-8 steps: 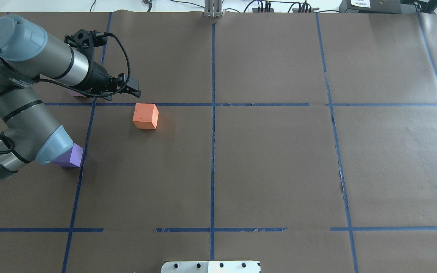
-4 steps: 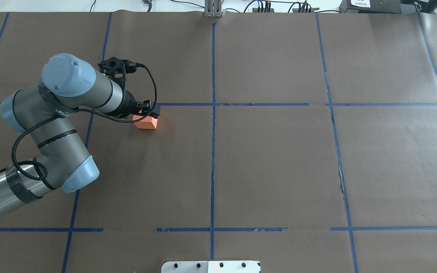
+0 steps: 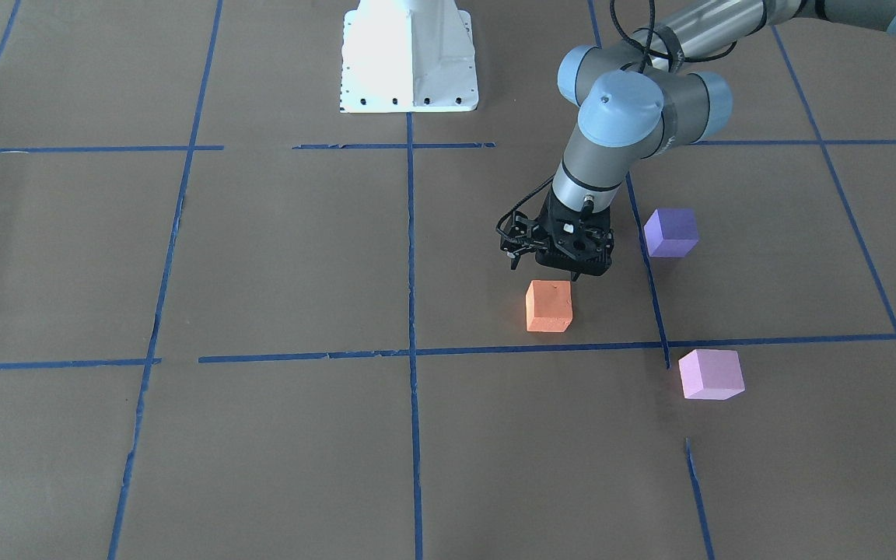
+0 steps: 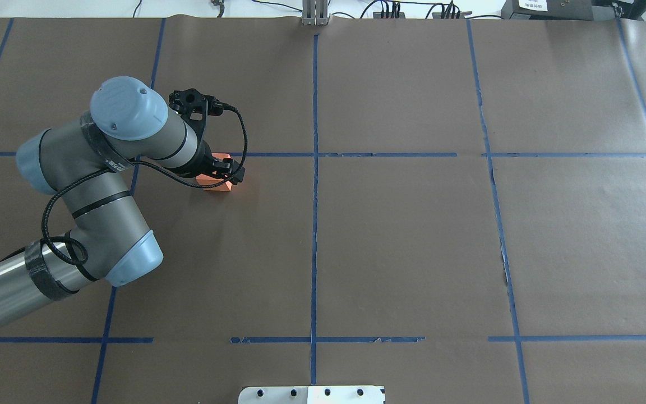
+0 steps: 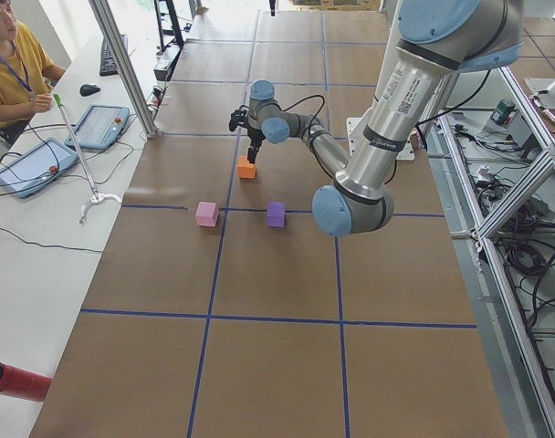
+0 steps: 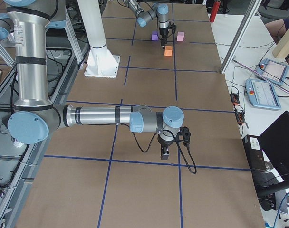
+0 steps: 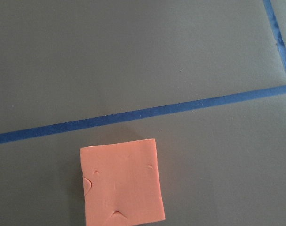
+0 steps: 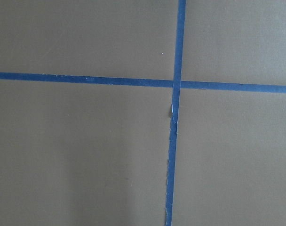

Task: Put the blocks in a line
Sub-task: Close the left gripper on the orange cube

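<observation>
The orange block (image 3: 548, 306) sits on the brown table just on the robot's side of a blue tape line. It also shows in the left wrist view (image 7: 122, 183) and, partly covered, in the overhead view (image 4: 217, 185). My left gripper (image 3: 572, 274) hovers just above it, slightly toward the robot; its fingers are open and empty. The violet-purple block (image 3: 671, 232) and the pale pink block (image 3: 711, 374) lie to my left of it, hidden under the arm in the overhead view. My right gripper (image 6: 164, 153) hangs over bare table far away; I cannot tell its state.
The white robot base (image 3: 409, 62) stands at the table's near edge. Blue tape lines (image 8: 175, 84) grid the brown paper. An operator (image 5: 13, 64) sits at a side desk with tablets beyond the far edge.
My left arm has moved a little right and down, from beside the orange block to above it, now covering both other blocks in the overhead view. The orange block has not moved.
</observation>
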### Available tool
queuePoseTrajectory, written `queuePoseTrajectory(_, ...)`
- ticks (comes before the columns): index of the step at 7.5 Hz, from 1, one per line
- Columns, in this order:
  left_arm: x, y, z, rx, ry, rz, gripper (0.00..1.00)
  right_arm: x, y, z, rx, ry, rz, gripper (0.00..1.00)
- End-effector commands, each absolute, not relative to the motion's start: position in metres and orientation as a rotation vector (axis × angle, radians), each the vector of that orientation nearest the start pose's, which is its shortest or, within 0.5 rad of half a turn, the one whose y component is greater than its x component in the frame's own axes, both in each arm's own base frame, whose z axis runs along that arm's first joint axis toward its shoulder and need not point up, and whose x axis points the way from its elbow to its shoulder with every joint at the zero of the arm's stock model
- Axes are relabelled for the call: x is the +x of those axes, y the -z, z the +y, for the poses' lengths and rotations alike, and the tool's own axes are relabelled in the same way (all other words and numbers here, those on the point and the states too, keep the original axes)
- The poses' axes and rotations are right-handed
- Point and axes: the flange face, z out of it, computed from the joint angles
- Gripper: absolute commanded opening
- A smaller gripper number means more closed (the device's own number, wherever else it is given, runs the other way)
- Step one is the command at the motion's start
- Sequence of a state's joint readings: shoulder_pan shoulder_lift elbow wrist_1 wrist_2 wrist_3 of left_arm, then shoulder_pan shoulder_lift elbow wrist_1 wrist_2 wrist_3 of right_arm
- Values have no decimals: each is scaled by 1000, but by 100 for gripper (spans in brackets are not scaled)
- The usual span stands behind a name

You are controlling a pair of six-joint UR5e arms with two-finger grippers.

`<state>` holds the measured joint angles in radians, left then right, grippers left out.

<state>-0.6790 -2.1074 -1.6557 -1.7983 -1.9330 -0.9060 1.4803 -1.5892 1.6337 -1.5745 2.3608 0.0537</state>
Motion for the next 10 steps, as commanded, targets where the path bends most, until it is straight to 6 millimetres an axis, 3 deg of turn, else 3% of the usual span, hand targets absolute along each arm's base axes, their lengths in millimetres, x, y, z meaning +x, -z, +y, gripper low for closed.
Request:
queuePoseTrajectory(1,452,-289,-508,266,-138,860,100,18,-636,-490,-18,51,-791,100)
queuePoseTrajectory(8,485,-314,-536,198,-109,804,99,18,-636,-490,-18,51,-791,100)
queuePoseTrajectory(10,498,-323,-536,179,-118,788,99,18,-636,-490,-18,51,-791,100)
